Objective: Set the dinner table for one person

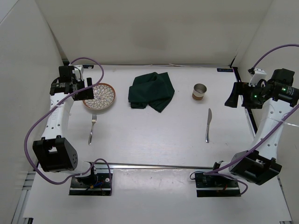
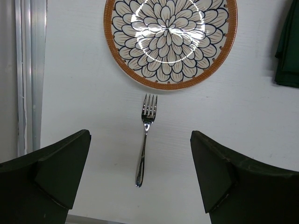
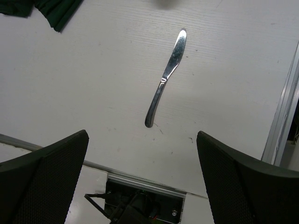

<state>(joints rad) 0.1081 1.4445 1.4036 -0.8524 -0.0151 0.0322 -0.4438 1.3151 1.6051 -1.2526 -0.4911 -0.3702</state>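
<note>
Presently: setting not begun

I find left gripper [image 1: 88, 92] and right gripper [image 1: 231, 99] wide, empty. Counter [image 1: 154, 144] carries a crumpled cloth [image 1: 152, 91] at 12 o'clock, plate [image 1: 99, 97] at 10, fork [image 1: 91, 129] at 9, cup [image 1: 199, 91] at 2 and knife [image 1: 208, 125] at 3. Next, I judge: spread the cloth.

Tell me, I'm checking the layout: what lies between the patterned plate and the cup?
The dark green cloth lies between the plate and the cup on the dinner table, touching neither, as the top view shows.
</note>
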